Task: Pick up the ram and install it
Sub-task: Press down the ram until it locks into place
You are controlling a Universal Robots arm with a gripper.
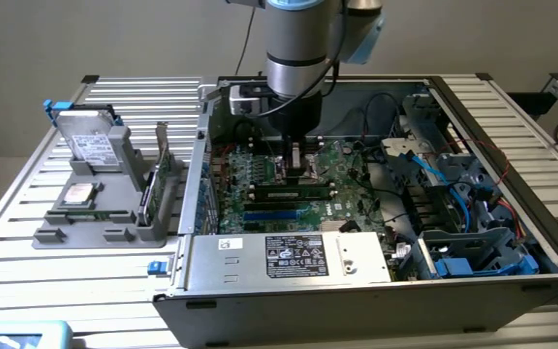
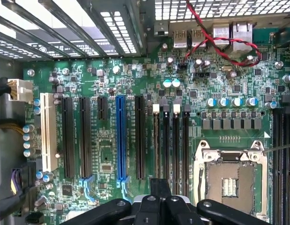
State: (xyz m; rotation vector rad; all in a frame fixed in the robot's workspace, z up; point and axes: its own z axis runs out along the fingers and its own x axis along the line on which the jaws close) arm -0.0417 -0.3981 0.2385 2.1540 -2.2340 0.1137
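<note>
**RAM in a memory slot, my gripper shut and empty over the board**

- Open PC case (image 1: 482, 109) sat on the slatted table (image 1: 17, 240). Grey parts holder (image 1: 114, 234) sat just beside it, on the exterior view's left.
- The ram (image 1: 93, 215) stood on edge in a memory slot on the motherboard. Its long axis ran across the exterior view, left to right, roughly parallel to the case's front wall. It was right by my gripper's tips.
- My gripper (image 1: 296, 149) hung inside the case over the motherboard (image 1: 352, 171). The jaws were fully closed, holding nothing and touching nothing.
- In the wrist view the tips (image 2: 159, 187) lined up with a bank of black memory slots (image 2: 170, 140). The processor socket (image 2: 229, 180) was just beside them.
- The ram showed as a thin green sliver. I couldn't make out its chips from that angle.
- On the holder:
  - hard drive (image 1: 92, 142) at the back
  - silver processor chip (image 1: 81, 193) in the middle
  - taller expansion card (image 1: 171, 174) upright on the case side
</note>
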